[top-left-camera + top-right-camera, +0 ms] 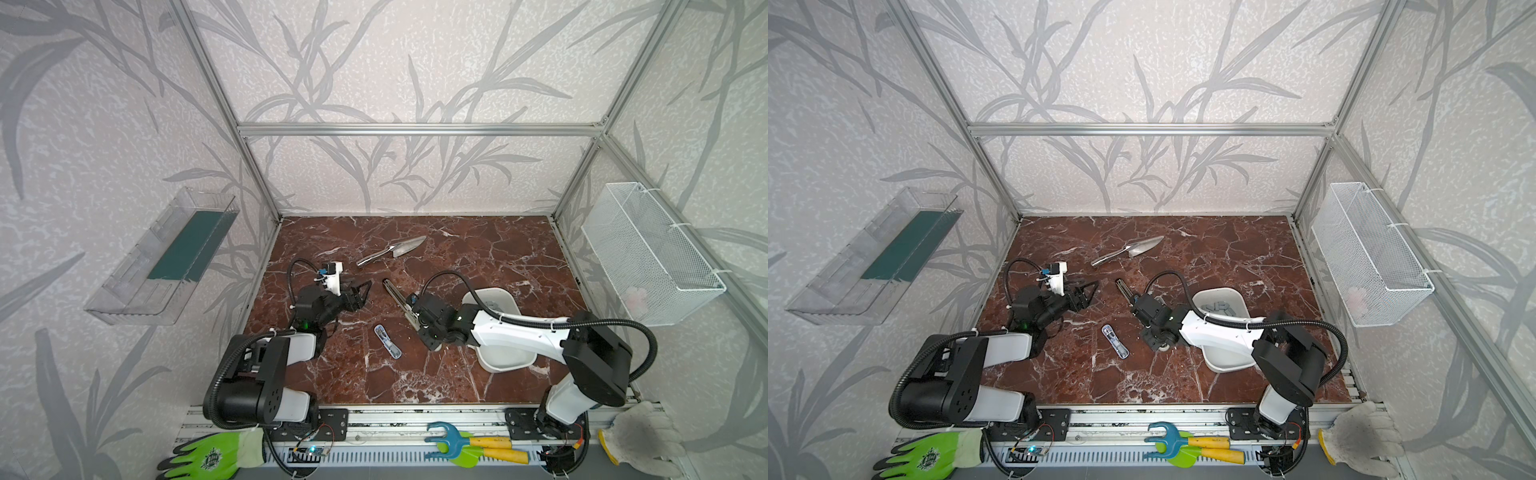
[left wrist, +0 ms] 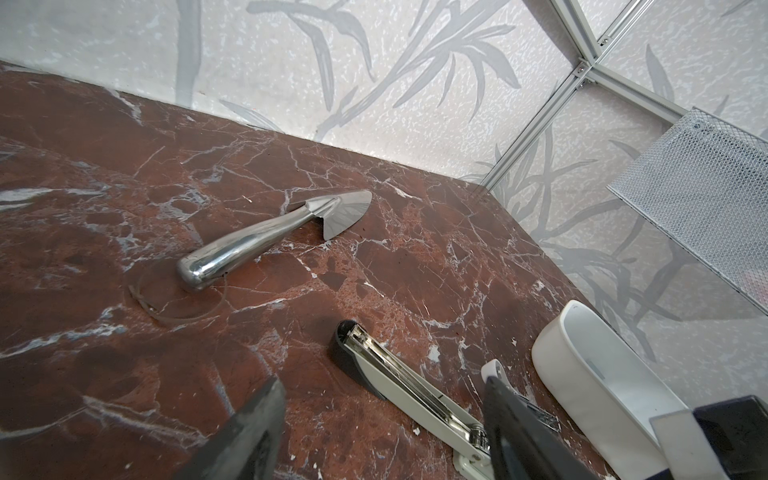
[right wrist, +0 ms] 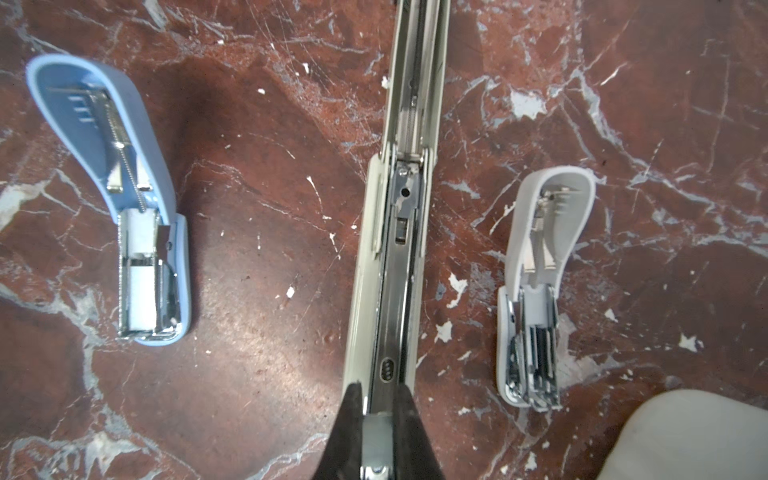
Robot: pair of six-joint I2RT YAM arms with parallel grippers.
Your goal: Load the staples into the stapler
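A long grey stapler (image 3: 395,249) lies opened flat on the marble, also seen in a top view (image 1: 399,301). My right gripper (image 3: 379,399) hangs over the stapler's near end, shut on a dull-grey strip of staples (image 3: 376,432) that fills the gap between its fingertips. More staples (image 1: 1219,308) lie in the white bin (image 1: 1235,297). My left gripper (image 2: 382,386) is open and holds nothing. It sits to the left of the stapler's far end (image 2: 353,336), a little above the table (image 1: 359,293).
A small blue stapler (image 3: 120,208) and a small white stapler (image 3: 536,291) lie open on either side of the long one. A metal trowel (image 1: 392,250) lies further back. A wire basket (image 1: 652,253) hangs on the right wall and a clear tray (image 1: 166,257) on the left wall.
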